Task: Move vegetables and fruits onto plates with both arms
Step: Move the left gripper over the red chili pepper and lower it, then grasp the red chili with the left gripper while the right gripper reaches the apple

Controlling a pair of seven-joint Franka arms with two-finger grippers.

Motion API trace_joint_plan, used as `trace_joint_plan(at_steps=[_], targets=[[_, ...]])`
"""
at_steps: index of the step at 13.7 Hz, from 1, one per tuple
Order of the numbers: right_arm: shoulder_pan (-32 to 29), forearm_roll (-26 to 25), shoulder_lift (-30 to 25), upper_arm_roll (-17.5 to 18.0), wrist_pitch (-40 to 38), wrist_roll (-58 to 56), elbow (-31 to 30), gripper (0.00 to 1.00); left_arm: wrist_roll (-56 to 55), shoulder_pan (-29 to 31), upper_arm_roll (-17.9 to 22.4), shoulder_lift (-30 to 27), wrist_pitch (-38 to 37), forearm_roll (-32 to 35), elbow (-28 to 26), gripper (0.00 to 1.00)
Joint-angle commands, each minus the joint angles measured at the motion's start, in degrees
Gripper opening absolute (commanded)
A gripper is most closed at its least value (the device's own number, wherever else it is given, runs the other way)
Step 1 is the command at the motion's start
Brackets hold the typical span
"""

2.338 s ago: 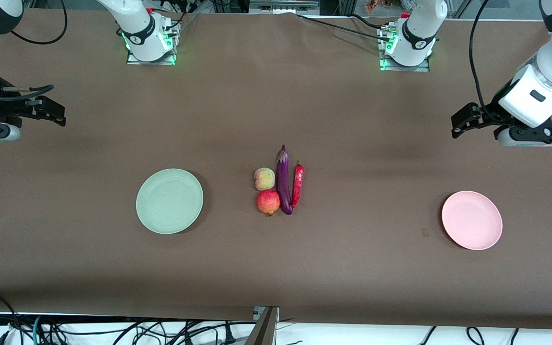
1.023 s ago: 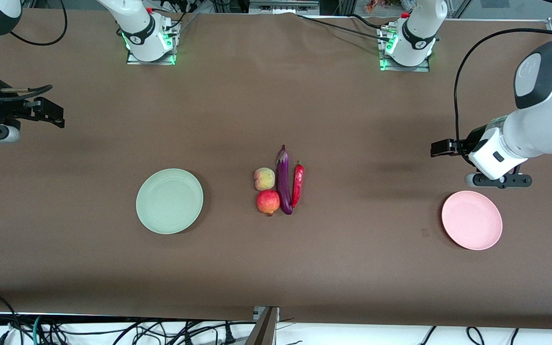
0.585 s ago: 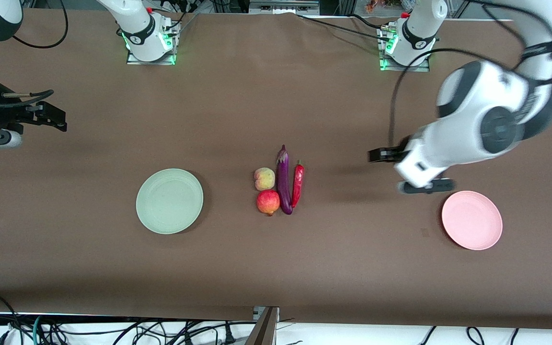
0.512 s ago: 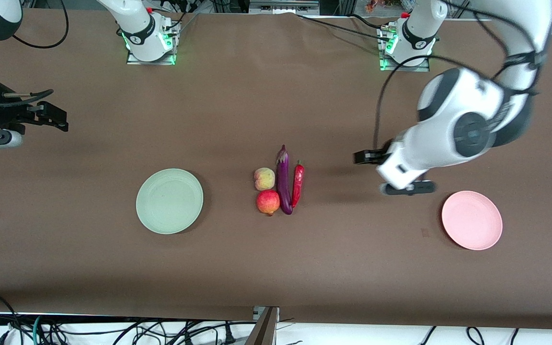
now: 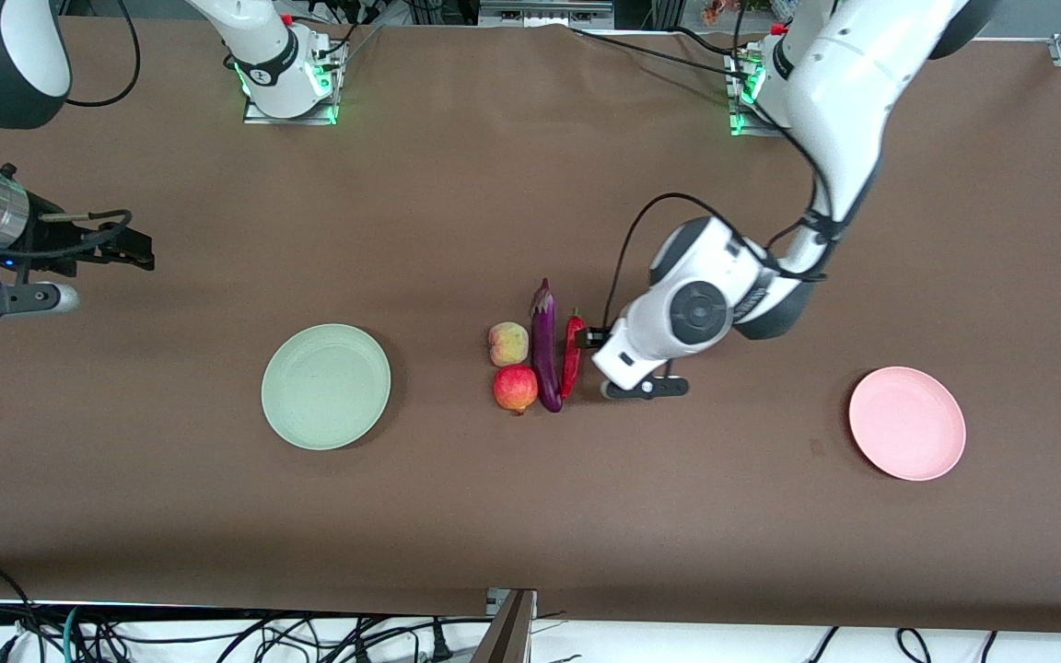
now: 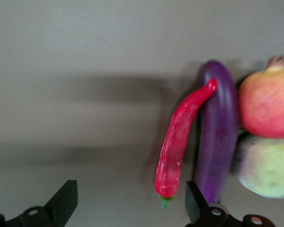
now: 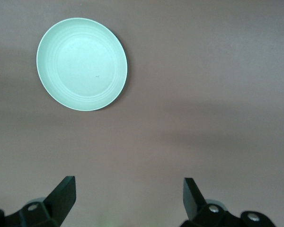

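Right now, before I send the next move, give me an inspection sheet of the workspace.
Surface: brown table, bare.
Job's things: eggplant, chili, yellow fruit, red fruit bunched mid-table; green plate, pink plate empty.
Clutter: nothing seen.
Hands: left hand open, over the chili's stem end; right hand open, over bare table at its arm's end.
Cables: black, along arms and table edges.
Surroundings: arm mounts and equipment at the back edge, metal post at the front edge.
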Motion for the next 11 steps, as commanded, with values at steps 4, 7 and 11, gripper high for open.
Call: trace_joint_plan(at_steps=[4,7,11], targets=[[3.93,1.09,5.26,0.41,3.43,1.24,1.13,1.00,-1.38,-5.04,4.70,3.29,1.54,1.66,3.27,1.00],[4.90,6.78,9.82,0.50,7.11,7.14,1.13,1.00,-2.00,-5.83,4.70,5.31,4.62,1.57,4.93,1.00],[8.41,7.77,14.57,0.50,12.21,10.57,1.13,1.00,-3.67,-6.72,4.88,6.55,5.94,1.75,4.85,1.00]])
